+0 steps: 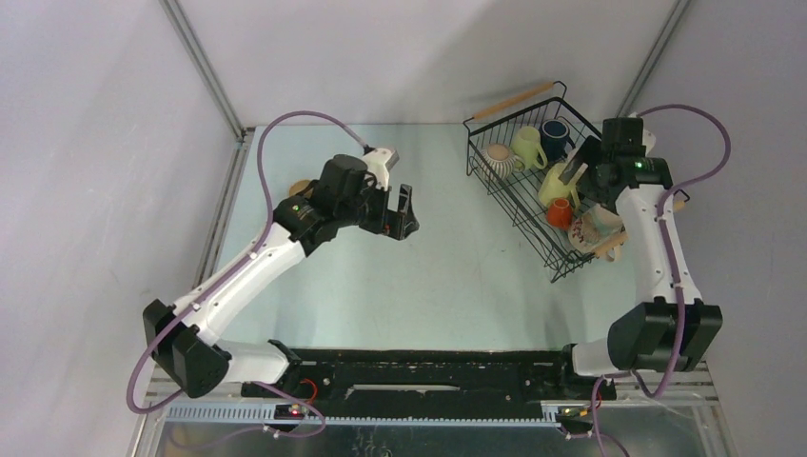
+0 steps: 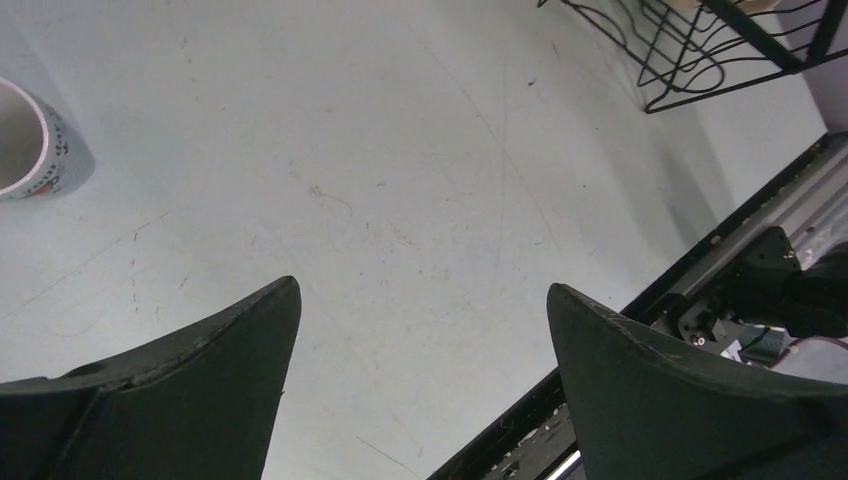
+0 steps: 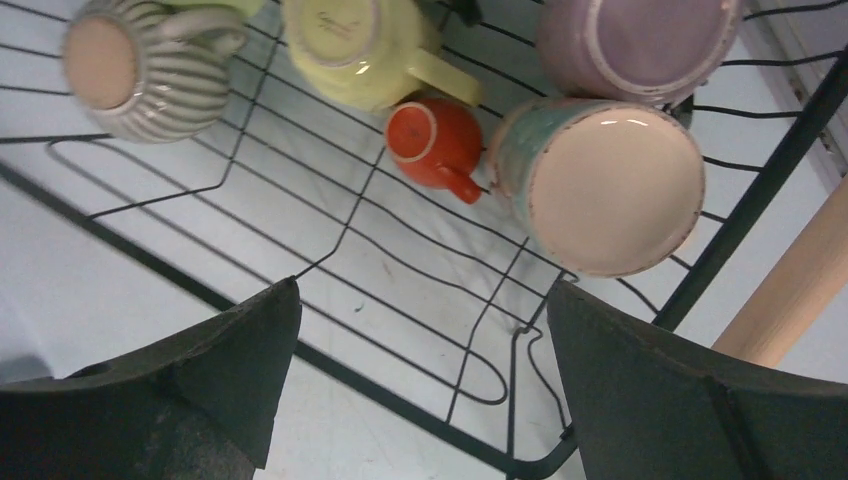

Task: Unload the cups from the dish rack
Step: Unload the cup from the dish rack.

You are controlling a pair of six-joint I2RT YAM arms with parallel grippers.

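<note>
The black wire dish rack (image 1: 517, 202) with wooden handles stands at the right rear of the table. Several cups lie in it: a ribbed beige one (image 3: 150, 65), a yellow-green one (image 3: 360, 45), a small orange one (image 3: 435, 140), a teal one with its cream base up (image 3: 610, 185), a mauve one (image 3: 640, 45) and a dark blue one (image 1: 556, 135). My right gripper (image 3: 422, 286) hangs open over the rack's wire floor, holding nothing. Left of the rack, my left gripper (image 1: 404, 211) stands open above bare table. A printed cup (image 2: 30, 140) stands on the table to its left.
A tan cup (image 1: 301, 188) stands on the table behind the left arm. One wooden handle (image 3: 790, 290) of the rack lies just right of my right gripper. Grey walls close the table in at the back and both sides.
</note>
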